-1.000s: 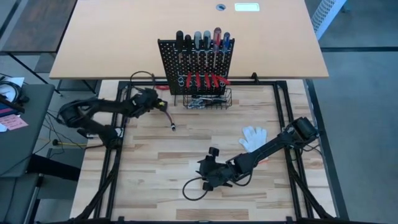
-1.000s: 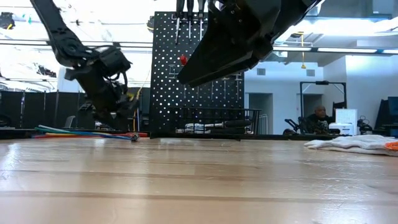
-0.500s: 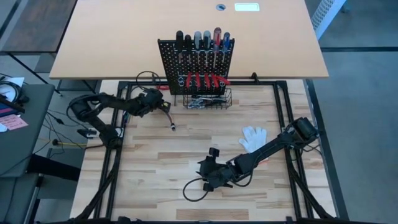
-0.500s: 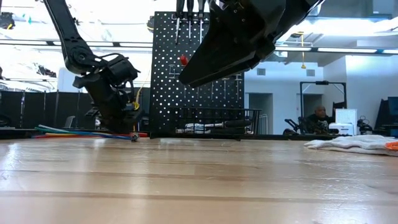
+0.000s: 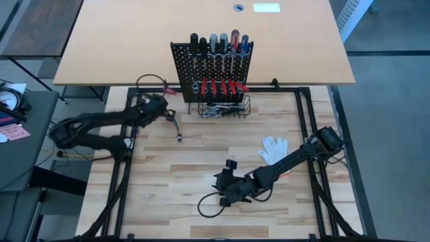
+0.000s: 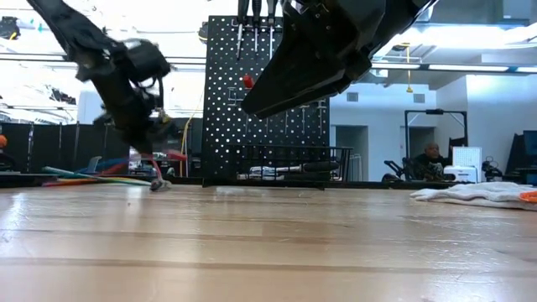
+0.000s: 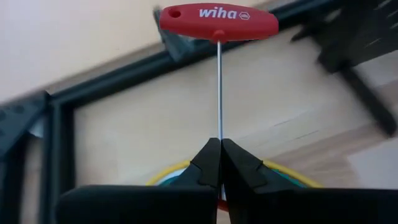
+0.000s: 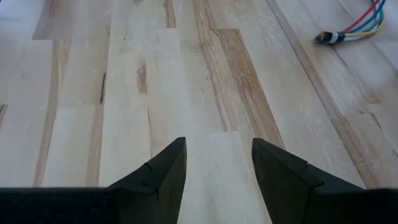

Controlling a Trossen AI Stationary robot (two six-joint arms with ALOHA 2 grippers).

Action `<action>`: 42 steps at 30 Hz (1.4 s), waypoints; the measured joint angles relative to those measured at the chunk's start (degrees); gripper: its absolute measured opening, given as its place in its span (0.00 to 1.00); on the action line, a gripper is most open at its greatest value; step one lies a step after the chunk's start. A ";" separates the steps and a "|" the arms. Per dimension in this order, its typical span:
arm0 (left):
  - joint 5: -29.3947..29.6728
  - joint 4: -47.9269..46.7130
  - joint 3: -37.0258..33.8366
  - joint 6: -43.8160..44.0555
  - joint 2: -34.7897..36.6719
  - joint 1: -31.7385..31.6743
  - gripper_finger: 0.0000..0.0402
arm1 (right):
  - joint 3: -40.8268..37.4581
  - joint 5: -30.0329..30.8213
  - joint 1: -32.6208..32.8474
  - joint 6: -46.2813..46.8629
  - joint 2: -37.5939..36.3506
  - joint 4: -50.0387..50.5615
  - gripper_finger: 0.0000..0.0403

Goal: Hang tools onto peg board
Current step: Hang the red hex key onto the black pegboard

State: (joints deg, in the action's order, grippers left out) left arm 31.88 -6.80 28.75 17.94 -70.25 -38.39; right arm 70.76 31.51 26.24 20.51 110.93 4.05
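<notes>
The black peg board [image 5: 211, 64] stands at the table's far edge with screwdrivers and red T-handle tools hanging on it. A wire basket [image 5: 225, 107] sits at its base. Left of the board, my left gripper [image 5: 160, 107] [image 7: 220, 149] is shut on a T-handle tool whose red handle [image 7: 217, 22] [image 5: 168, 91] lies beyond the fingertips. My right gripper [image 5: 225, 189] [image 8: 217, 162] hovers open over bare wood near the table's front middle, holding nothing. My left gripper pinches the tool's thin metal shaft [image 7: 219, 124] between its two fingertips, at the end away from the red handle. The shaft runs straight out ahead of the fingers, in line with them. The fingers slant down toward the far right, and the handle [image 6: 176, 155] is off the table.
A bundle of coloured cables [image 6: 101, 176] lies under my left gripper, its plug end [image 5: 179, 138] pointing toward the table's middle. A white glove [image 5: 274, 148] lies at the right. Open wood stretches between the two arms.
My left gripper has moved toward the table's left edge and risen a little, staying shut on the red-handled tool. The cable bundle's plug end has slid a little to the left.
</notes>
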 joint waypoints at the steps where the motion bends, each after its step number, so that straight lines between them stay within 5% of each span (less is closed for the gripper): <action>1: 0.48 -1.25 0.00 -0.15 2.42 0.87 0.00 | 0.00 0.00 0.00 0.00 0.00 0.00 0.46; 10: 5.62 -11.04 -0.02 1.33 23.24 13.08 0.00 | 0.00 0.00 0.00 0.00 0.00 -0.04 0.46; 16: 6.34 -13.03 -1.36 2.53 26.05 14.71 0.00 | 0.00 0.00 0.00 0.00 0.00 -0.33 0.46; 23: 4.91 2.05 -13.78 1.65 24.47 18.08 0.00 | -0.91 0.88 -0.46 0.84 0.00 -2.71 0.46; 30: 4.45 21.22 -24.28 -3.49 24.62 30.47 0.00 | -10.23 1.52 -5.35 3.34 0.00 -26.50 0.48; 42: 12.76 33.93 -26.73 -13.54 24.51 49.08 0.00 | -12.11 -4.50 -19.53 7.97 0.00 -42.94 0.66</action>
State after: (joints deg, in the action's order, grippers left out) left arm 44.63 27.13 2.02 4.40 -45.74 10.68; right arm 58.65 27.01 6.71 28.49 110.93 -38.88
